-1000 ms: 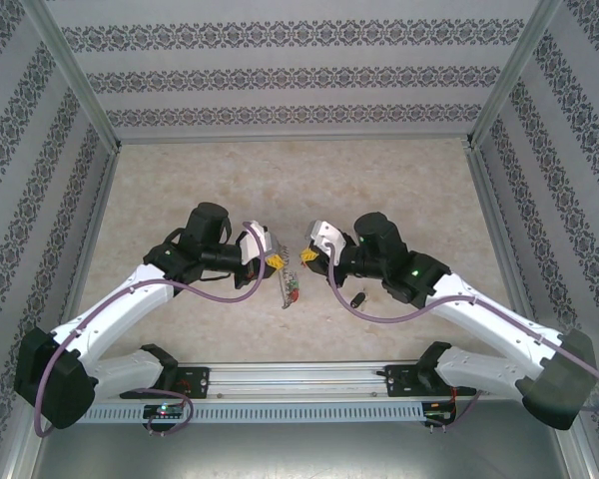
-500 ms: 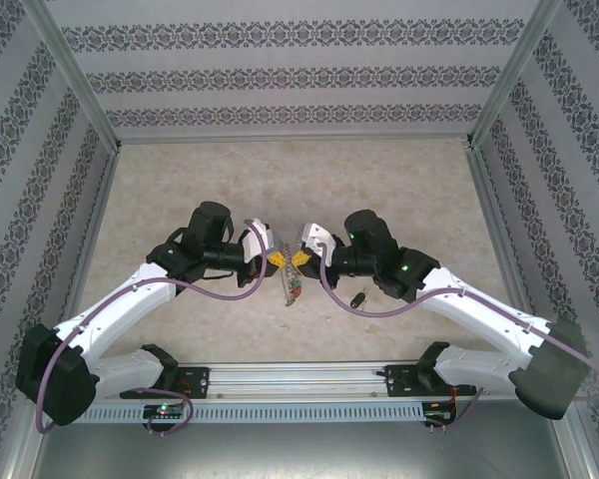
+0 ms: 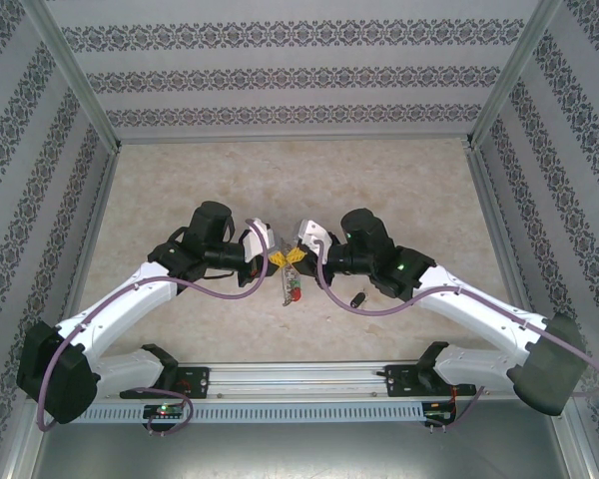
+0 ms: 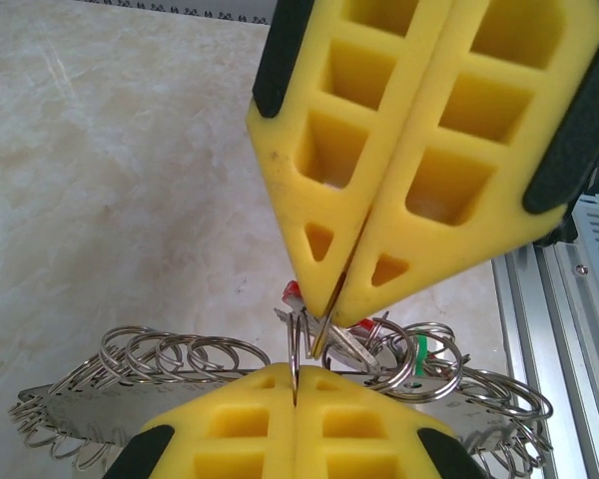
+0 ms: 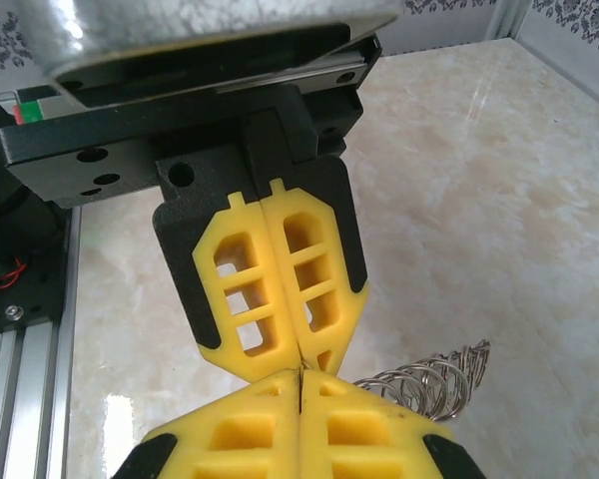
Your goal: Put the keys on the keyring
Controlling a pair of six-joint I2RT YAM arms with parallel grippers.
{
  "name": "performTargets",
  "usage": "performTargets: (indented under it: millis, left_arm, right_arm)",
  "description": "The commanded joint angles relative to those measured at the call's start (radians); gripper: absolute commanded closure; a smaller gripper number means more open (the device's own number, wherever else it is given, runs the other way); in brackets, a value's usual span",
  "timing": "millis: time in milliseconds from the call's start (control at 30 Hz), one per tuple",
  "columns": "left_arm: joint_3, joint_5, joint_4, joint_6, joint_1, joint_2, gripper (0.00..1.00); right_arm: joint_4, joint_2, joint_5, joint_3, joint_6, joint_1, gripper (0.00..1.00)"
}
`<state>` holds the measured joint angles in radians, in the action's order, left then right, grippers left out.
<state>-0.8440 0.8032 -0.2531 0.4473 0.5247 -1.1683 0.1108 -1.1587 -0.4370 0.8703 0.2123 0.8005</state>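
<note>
- Roughly halfway at best, judging by how things lie: the red key (image 3: 295, 293) sits right against the keyring (image 3: 288, 282), perhaps already threaded on, though the pictures do not settle that.
- The black key (image 3: 357, 297) lies loose on the table (image 3: 180, 180), apart from the ring and beneath the right arm, so it is clearly not on yet and is the main work left.
- The left gripper (image 3: 278, 261) is closed tight on a thin wire loop of the keyring, which hangs just below the fingertips near the middle of the table.
- The right gripper (image 3: 292, 257) is also closed, its tip meeting the left one's tip to tip; whether it pinches a coil of the ring, the key, or nothing cannot be told.
- From above, the overhead camera gives the layout: both arms reach inward and the black key waits to one side.
- Up close, the left wrist camera adds the ring's many small coils spreading to both sides, the wire entering the closed pads, and the red head peeking behind the right gripper's tip.
- The right wrist camera shows both closed tips touching, with a few coils sticking out beside them.
</note>
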Motion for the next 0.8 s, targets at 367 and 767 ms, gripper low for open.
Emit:
performTargets:
  millis: [367, 767]
  left_arm:
    - [-0.028, 0.017, 0.055, 0.006, 0.015, 0.008, 1.0]
    - [0.026, -0.013, 0.117, 0.0, 0.015, 0.015, 1.0]
  right_arm:
    - [-0.015, -0.012, 0.172, 0.029, -0.032, 0.017, 1.0]
    - [0.052, -0.002, 0.269, 0.039, -0.08, 0.0, 1.0]
